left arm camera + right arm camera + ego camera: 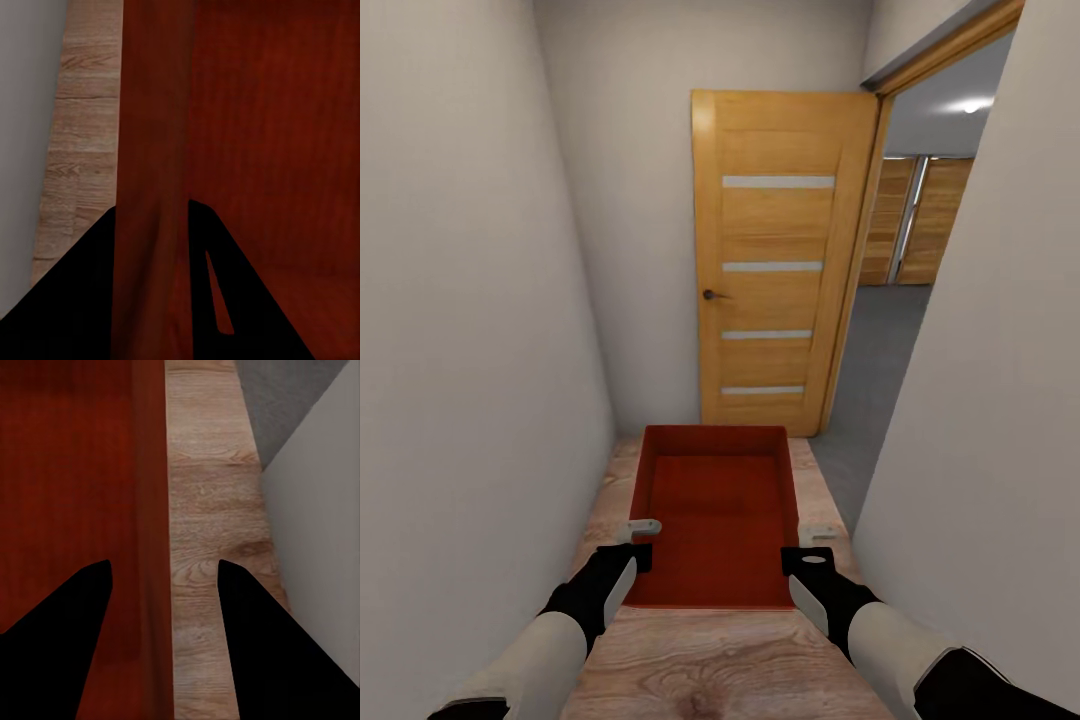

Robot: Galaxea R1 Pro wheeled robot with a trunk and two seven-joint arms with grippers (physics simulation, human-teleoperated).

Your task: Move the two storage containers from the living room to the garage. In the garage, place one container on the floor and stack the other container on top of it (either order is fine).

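Narrow hallway, wood-plank floor (730, 660). Orange-red bin (715, 520) held out in front, between both arms. Left gripper (642, 542) fingers pinch its left wall; right gripper (808, 548) fingers straddle its right wall, some gap visible. Open wooden door (780, 265) far ahead; grey garage floor (875, 360) far right.

Narrow hallway here, plain pale walls (470, 300) close on both sides and a light wood-plank floor (730, 660) underfoot. At the far end there's a honey-coloured wooden door (780, 260) with four pale horizontal strips and a small dark handle, swung open. Through the opening on the right you can see a grey concrete floor (875, 350), a ceiling light (972, 104) and more wooden plank doors (915, 220) at the back.
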